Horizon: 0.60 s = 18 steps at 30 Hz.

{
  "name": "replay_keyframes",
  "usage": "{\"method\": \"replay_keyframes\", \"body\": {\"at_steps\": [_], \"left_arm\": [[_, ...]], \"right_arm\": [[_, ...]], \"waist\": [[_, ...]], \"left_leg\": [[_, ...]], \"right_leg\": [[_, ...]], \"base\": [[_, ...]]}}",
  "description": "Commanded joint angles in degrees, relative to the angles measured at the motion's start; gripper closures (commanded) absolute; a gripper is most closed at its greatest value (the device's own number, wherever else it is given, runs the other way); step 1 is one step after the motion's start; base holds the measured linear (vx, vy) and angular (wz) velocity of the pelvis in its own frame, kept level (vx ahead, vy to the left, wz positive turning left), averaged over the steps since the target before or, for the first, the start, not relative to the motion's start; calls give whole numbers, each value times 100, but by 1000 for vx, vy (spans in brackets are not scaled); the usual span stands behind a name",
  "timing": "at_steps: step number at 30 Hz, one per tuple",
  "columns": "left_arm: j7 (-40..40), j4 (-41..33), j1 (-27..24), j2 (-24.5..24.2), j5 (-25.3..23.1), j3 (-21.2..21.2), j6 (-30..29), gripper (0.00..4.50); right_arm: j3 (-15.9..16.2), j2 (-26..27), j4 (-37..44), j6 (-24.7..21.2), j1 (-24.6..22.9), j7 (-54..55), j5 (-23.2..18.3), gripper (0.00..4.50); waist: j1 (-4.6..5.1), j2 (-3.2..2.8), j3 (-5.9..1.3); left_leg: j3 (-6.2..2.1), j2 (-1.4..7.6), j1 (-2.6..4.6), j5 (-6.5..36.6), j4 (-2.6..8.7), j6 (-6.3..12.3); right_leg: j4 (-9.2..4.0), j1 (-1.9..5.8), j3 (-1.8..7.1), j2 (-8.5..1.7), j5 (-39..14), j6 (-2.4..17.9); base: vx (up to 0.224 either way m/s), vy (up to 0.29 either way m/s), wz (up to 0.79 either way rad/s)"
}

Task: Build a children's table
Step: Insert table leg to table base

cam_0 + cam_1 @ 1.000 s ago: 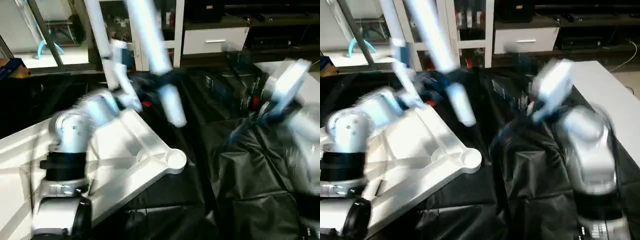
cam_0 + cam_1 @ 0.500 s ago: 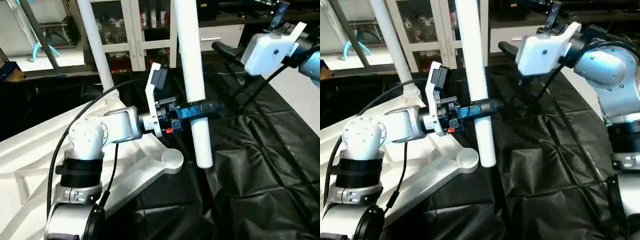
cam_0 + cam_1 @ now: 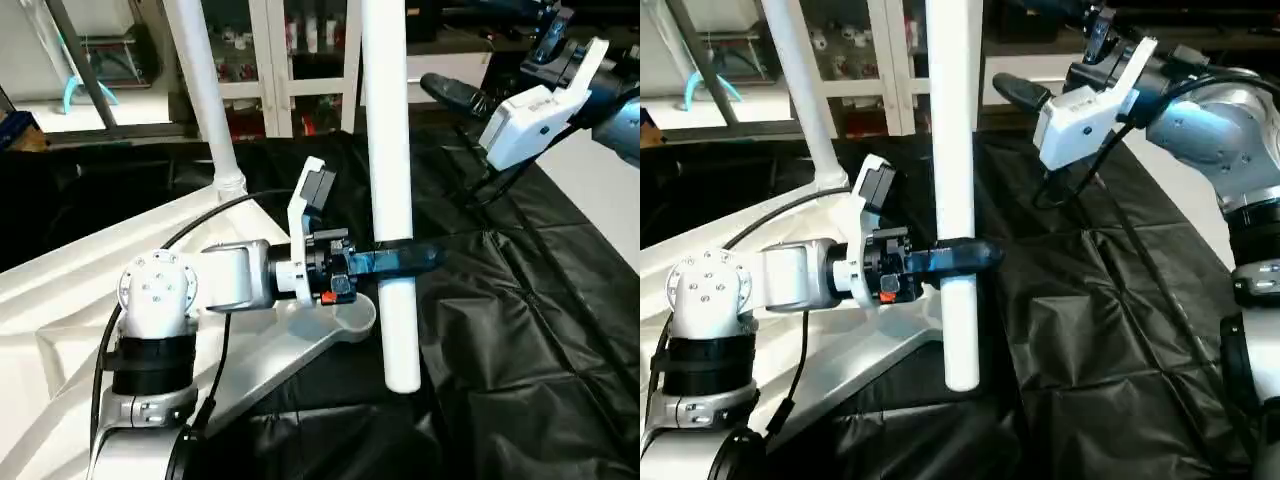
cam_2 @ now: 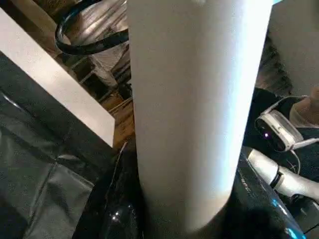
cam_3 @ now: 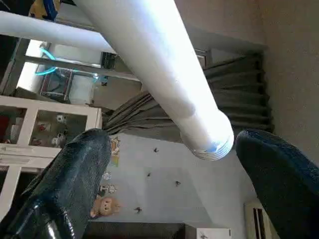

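Left tool (image 3: 400, 262) clamped around upright white leg (image 3: 388, 150) — right tool (image 5: 169, 164) spread wide, empty.

Right wrist view: right gripper (image 5: 169, 199) with its two black fingers (image 5: 65, 184) spread wide, nothing between them. White tube leg (image 5: 154, 69) crosses beyond the fingertips; ribbed end visible. Glass-door cabinet (image 5: 30, 124), curtain (image 5: 239, 94) and wall behind.
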State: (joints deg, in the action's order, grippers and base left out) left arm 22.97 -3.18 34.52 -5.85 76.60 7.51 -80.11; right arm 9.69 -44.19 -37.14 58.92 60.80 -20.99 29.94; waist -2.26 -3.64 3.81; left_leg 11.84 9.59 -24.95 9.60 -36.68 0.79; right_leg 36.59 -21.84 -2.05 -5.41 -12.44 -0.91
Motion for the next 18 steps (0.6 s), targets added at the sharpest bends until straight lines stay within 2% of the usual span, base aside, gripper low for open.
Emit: {"method": "replay_keyframes", "body": {"at_steps": [1, 6, 11, 18], "left_arm": [[-8, -111, 52, -18, 39, -24, -40, 296], [-8, -111, 52, -18, 39, -24, -40, 296], [-8, -111, 52, -18, 39, -24, -40, 296], [-8, -111, 52, -18, 39, -24, -40, 296]], "right_arm": [[51, -79, -7, 21, 93, 42, 54, 7], [51, -79, -7, 21, 93, 42, 54, 7], [51, -79, -7, 21, 93, 42, 54, 7], [51, -79, -7, 21, 93, 42, 54, 7]], "waist": [[30, 166, -423], [33, 184, -438], [26, 180, -443], [36, 175, -431]], "left_leg": [[-175, 231, 291, 1653, 401, 220], [-161, 221, 265, 1376, 359, 377], [-159, 225, 267, 1248, 343, 480], [-167, 231, 283, 1441, 358, 387]], "right_leg": [[-435, 112, 99, -165, -1009, 1296], [-418, 132, 107, -179, -806, 1369], [-401, 131, 96, -170, -705, 1446], [-415, 121, 92, -164, -908, 1413]], "base": [[0, 0, 0], [0, 0, 0], [0, 0, 0], [0, 0, 0]]}}
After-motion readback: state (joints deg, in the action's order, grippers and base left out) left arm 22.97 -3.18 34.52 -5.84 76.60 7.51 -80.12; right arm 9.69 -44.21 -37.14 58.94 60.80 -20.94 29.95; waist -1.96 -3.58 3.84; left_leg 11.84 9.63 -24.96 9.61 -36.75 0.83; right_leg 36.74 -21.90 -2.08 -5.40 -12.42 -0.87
